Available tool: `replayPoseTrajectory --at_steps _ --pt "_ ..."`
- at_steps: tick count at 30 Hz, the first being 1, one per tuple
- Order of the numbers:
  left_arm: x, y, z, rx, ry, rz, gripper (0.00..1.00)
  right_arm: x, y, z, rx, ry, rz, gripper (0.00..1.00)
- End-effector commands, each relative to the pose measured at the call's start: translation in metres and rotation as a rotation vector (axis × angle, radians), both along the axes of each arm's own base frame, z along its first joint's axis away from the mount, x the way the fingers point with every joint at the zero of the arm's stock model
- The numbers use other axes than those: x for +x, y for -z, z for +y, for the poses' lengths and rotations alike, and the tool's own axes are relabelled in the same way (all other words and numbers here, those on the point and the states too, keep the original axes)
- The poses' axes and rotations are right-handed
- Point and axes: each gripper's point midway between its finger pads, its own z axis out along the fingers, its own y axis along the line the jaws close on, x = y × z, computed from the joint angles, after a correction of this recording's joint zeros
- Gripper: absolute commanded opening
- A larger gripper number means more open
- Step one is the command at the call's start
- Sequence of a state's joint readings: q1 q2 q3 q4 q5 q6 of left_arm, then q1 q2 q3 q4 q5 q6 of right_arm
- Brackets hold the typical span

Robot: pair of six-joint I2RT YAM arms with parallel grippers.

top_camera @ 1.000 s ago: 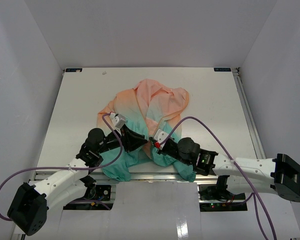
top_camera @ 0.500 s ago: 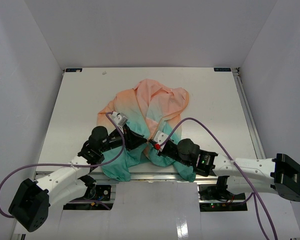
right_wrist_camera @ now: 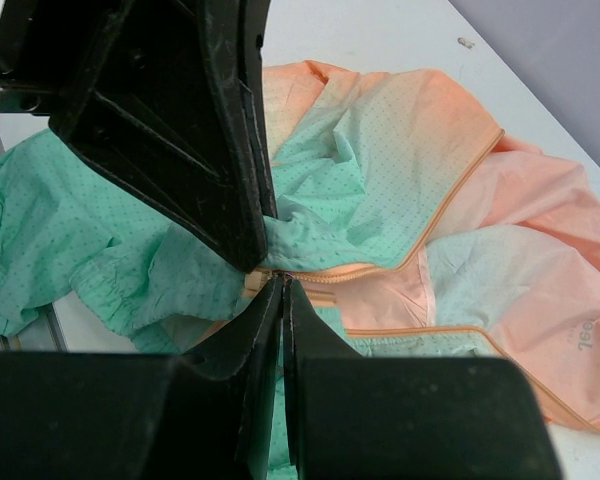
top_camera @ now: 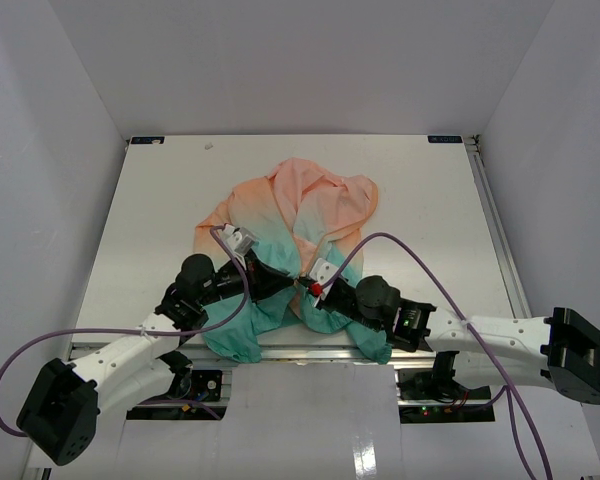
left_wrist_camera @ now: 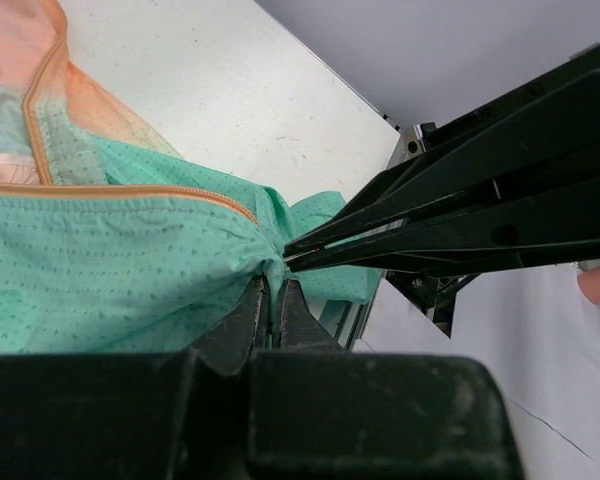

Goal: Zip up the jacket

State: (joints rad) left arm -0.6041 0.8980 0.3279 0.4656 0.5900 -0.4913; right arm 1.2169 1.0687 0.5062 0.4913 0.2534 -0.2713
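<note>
Top view: your jacket [top_camera: 310, 205] lies crumpled on the table [top_camera: 150, 200], about mid-width; peach half toward the far side, teal half toward the arm bases, w/ the teal hem reaching the near edge; both arms lean in over the teal part, and the left gripper [top_camera: 291, 283] and right gripper [top_camera: 302, 288] meet tip to tip just beside each other; a purple cable [top_camera: 410, 255] loops over the right arm; from up here you can't tell how the jaws stand. Left wrist view: the left gripper's 2 fingers are pressed together, no gap btwn them, pinching a bunched fold of dotted teal fabric right at the tips; the orange zipper edge [left_wrist_camera: 130, 190] runs along the teal panel and ends near that pinch; the right gripper's fingers come in from the right, also together, their tips touching the same fold just above yours. Right wrist view: the right gripper's 2 fingers are closed flat against each other, nipping the fabric at the lower end of the zipper edge; the left gripper fills the upper left, its tip down on the same spot; beyond it the jacket spreads from teal to peach, front lying open, w/ 2 orange edges apart.
</note>
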Motion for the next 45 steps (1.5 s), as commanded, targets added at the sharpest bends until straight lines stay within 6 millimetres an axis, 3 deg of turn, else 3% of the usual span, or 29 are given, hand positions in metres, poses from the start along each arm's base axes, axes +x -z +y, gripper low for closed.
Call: replayPoseTrajectory --at_steps 1,27,40,45 --pt "-0.013 -0.005 -0.001 -0.022 0.053 -0.006 0.00 0.013 -0.018 -0.006 0.103 0.033 0.009 0.08" --pt "-0.035 -0.014 -0.002 -0.034 0.145 0.081 0.00 0.061 -0.020 -0.026 0.123 -0.037 -0.030 0.08" --pt "-0.030 -0.011 -0.002 -0.007 0.125 0.098 0.00 0.066 -0.024 -0.027 0.131 -0.042 -0.041 0.08" --pt "-0.018 -0.014 0.007 0.023 0.013 0.109 0.00 0.084 -0.020 -0.036 0.141 0.063 -0.008 0.08"
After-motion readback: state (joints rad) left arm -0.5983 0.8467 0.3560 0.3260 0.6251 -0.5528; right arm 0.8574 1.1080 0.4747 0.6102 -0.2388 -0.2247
